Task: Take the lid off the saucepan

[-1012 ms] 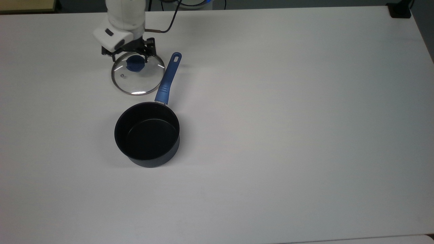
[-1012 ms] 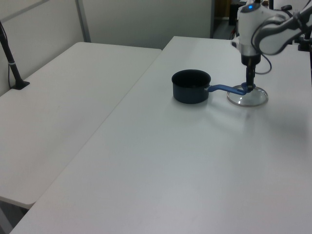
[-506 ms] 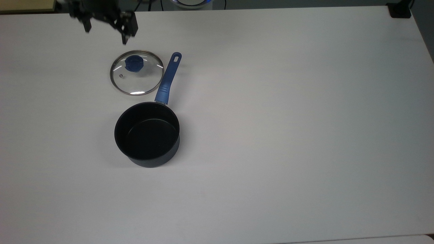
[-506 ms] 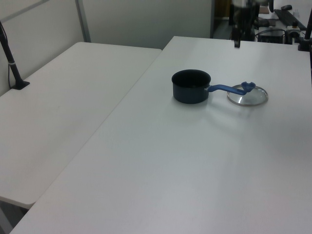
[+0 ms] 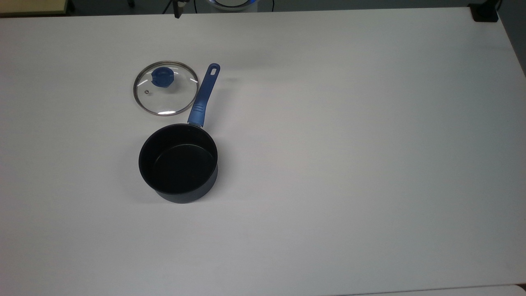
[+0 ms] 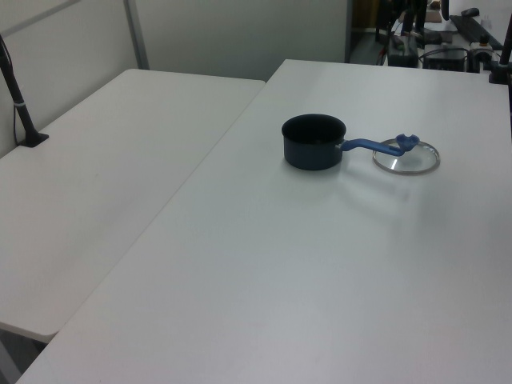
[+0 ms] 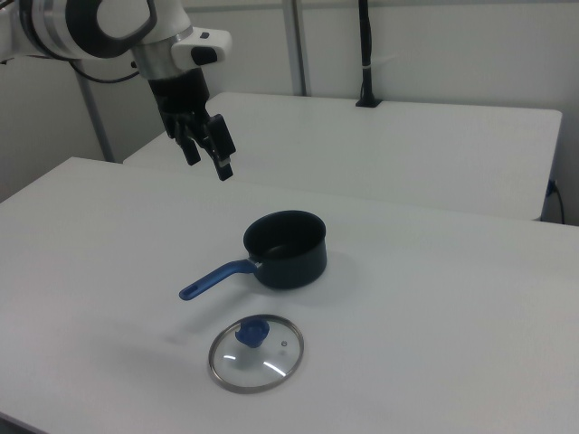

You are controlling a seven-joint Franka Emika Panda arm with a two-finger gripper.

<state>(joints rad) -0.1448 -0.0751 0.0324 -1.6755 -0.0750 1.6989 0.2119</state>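
White and bare apart from the cookware, the surface carries the task's two things close together, with a second white table alongside and a black post standing on it. We see the round clear glass lid with its metal rim and blue knob lying flat on the surface, already off the small dark navy-black saucepan with the long blue handle; in the top view the lid sits at about 11 o'clock from the pan, just beside the handle. We judge the lid light but stiff, fragile and slippery on the glass, so the raised knob is the place to take hold of it. The pan looks rigid and heavier, open and empty inside. Our tool hangs high above the surface in the right view, well apart from both, its black fingers spread with nothing between them. Nothing stands in the way around the lid except the handle next to its rim.
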